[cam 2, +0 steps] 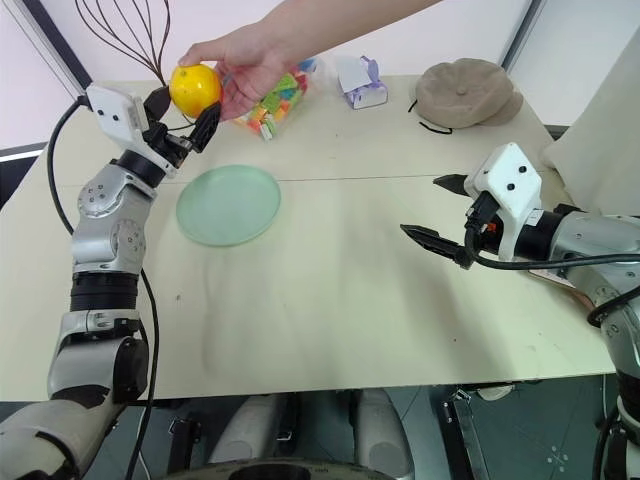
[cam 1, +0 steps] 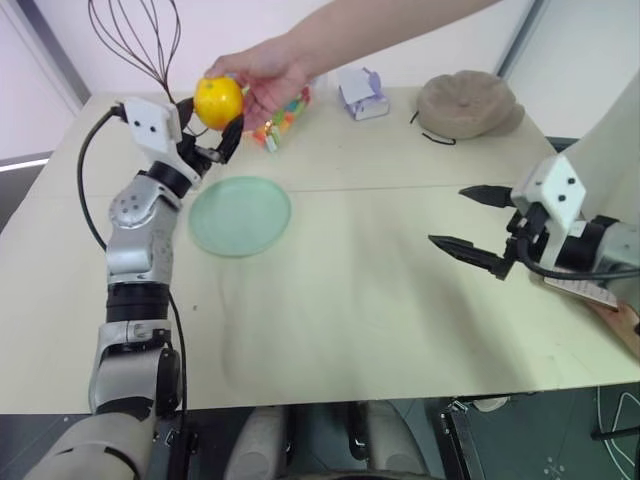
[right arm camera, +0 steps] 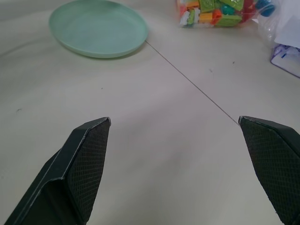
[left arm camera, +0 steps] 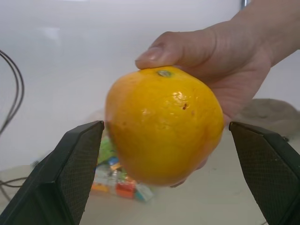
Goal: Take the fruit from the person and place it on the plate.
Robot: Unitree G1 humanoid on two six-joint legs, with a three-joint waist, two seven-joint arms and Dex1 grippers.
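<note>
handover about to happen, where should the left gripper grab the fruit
Across the fruit's bare middle, from the side facing away from the hand, whose thumb caps the top and palm covers the back. The open left gripper already flanks both bare sides.

the person's bare arm (cam 1: pixel 400 25) runs out of the head views at the top edge, toward 1 o'clock, so nothing past the forearm is seen. their palm (left arm camera: pixel 234 89) is largely covered by the smooth round yellow-orange fruit (left arm camera: pixel 164 124), whose far side is hidden. the clear bag of multicoloured toy blocks (cam 2: pixel 275 100) lies partly behind that palm and fruit; in the right wrist view the top edge cuts it. the thin dark wire whisk-like frame (cam 1: pixel 135 35) at 11 o'clock is cut by the top edge. a flat reddish-brown object (cam 1: pixel 615 315) at the counter's (cam 1: pixel 380 300) 3 o'clock edge sits under the right arm, too covered to identify. the small white and lilac paper item (cam 1: pixel 362 95) is too small to identify.
</note>
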